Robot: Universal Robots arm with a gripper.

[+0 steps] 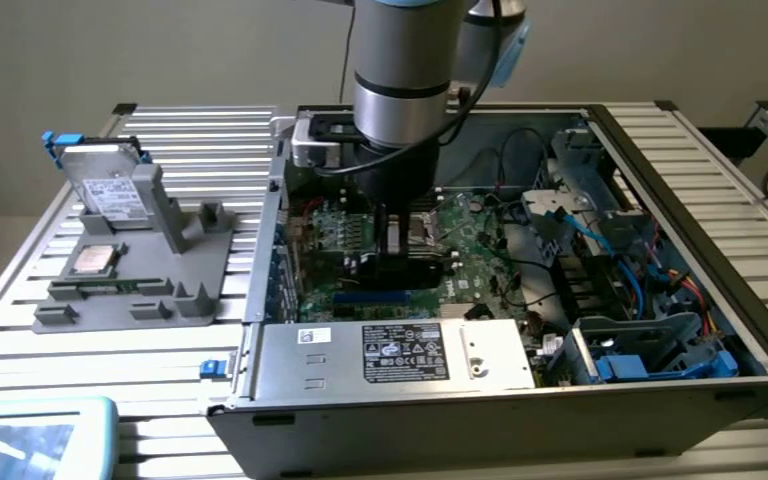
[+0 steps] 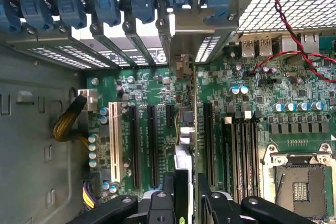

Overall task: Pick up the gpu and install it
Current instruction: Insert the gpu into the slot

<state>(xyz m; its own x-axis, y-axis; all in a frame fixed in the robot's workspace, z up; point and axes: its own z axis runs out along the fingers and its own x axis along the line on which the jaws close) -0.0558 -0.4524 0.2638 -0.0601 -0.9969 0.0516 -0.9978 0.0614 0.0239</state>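
Exterior view: even, diffuse light from above, moderately bright. Pale table slats well away from gripper near washed out. Soft arm shadow on motherboard beneath gripper.
Wrist view: motherboard ahead of gripper well lit. White glare patch on gpu edge. Case wall beside gripper dim. Perforated panel far ahead blown out.

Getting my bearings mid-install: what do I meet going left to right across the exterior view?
Hard drive → computer case's left wall → gripper holding the gpu → blue cables.
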